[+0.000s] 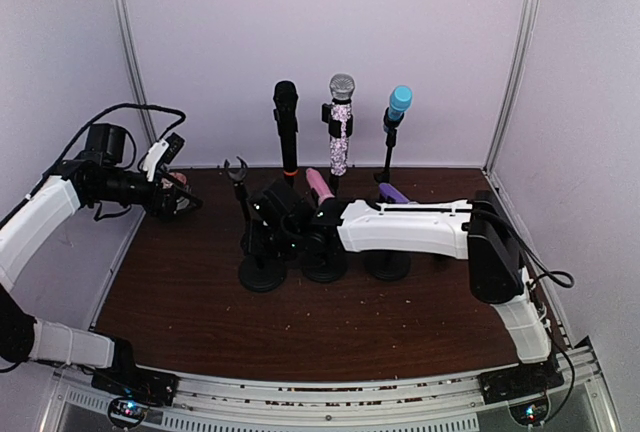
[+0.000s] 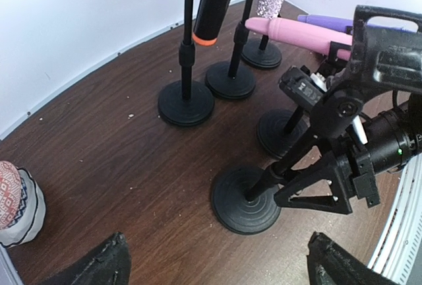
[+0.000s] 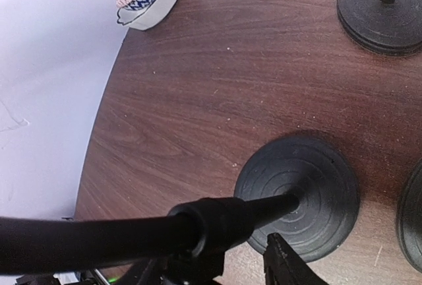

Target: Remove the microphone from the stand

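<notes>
At nine o'clock the left gripper [image 1: 182, 195] hangs wide open, while the right gripper [image 1: 252, 224] sits round an empty stand [image 2: 245, 200], maybe steadying it; squeezing, I cannot tell

Both arms pair white moulded shells with black joints. The left arm [image 1: 40, 214] has a loose black cable [image 1: 120, 110] looping above it at the frame's left. The right arm [image 1: 405, 227] has a boxy black elbow with a thin cord [image 1: 550, 277] curling beside it. The right gripper [image 2: 277, 186] is matte black with 1 triangular open-framed finger and a small green light [image 2: 400, 151] behind it. The left gripper [image 2: 217, 262] shows 2 black, rough-edged fingertips [image 2: 99, 265].
</notes>
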{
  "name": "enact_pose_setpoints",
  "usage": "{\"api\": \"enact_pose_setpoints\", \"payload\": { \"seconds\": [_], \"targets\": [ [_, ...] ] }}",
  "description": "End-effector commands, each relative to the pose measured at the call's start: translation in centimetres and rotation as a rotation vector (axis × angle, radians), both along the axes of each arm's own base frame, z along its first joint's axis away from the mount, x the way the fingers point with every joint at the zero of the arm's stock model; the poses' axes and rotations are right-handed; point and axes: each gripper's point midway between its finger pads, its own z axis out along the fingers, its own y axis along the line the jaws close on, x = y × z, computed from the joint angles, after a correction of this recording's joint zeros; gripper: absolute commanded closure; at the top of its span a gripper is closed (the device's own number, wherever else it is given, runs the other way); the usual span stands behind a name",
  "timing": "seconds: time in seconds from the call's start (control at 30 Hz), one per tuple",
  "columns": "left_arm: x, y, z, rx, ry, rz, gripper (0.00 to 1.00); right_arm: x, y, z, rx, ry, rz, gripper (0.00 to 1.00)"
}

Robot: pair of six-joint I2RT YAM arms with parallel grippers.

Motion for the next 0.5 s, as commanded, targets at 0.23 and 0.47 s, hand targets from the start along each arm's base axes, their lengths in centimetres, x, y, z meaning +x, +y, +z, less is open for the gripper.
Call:
{"api": "enact_pose_setpoints", "payload": {
  "seconds": [0.23, 0.47],
  "targets": [
    [0.2, -0.5, 0.9, -0.025, -0.024, -0.039, 0.05, 2.0, 0.2, 1.8, 0.129, -0.006, -0.044, 0.68],
    [0.1, -0.8, 0.3, -0.042, -0.009, -0.053, 0.07, 1.5, -0.2, 0.3, 0.114, 0.016, -0.045, 0.89]
  ]
}}
